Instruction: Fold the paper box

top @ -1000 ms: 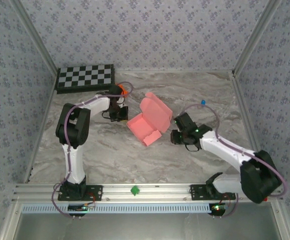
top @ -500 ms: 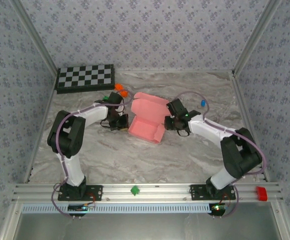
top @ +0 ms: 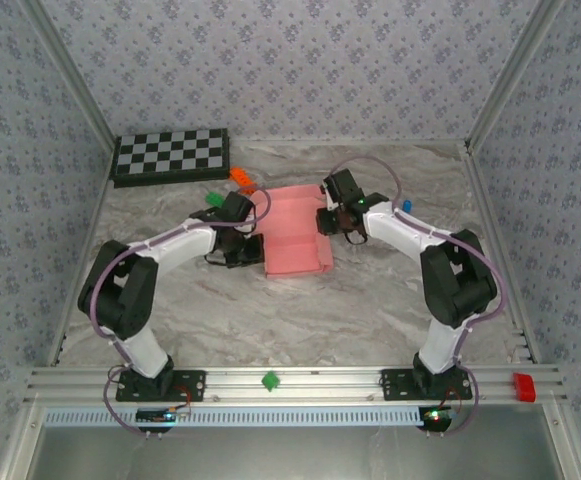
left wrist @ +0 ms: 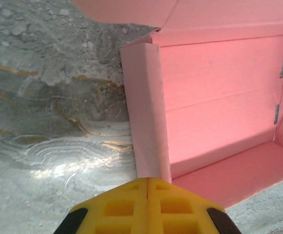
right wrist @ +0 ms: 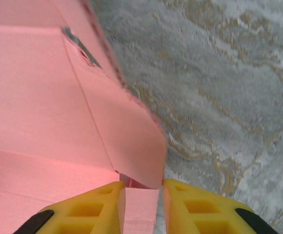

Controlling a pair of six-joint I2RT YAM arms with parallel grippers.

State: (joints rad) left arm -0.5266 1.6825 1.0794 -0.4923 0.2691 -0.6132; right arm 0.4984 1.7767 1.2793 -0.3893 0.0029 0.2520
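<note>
At the middle of the marbled table (top: 370, 300), both arms bend inward from the near edge and meet at the paper box (top: 295, 240), one on each side. The left arm sweeps up and right, its wrist low beside the box's left side. The left gripper (left wrist: 147, 181) has its yellow fingers pressed together, their tips at the end of the box's left side wall; whether any card is pinched cannot be told. The right arm folds back toward the box's far right corner. The right gripper (right wrist: 143, 187) is partly open, with the edge of a pink flap lying in the gap, not clamped. The box is an open pink tray showing bare card floor and walls. Clear marble lies nearer the arm bases. A checkerboard (top: 170, 155) sits in the far left corner, with a small orange brick (top: 242, 178) just beyond the left wrist.
</note>
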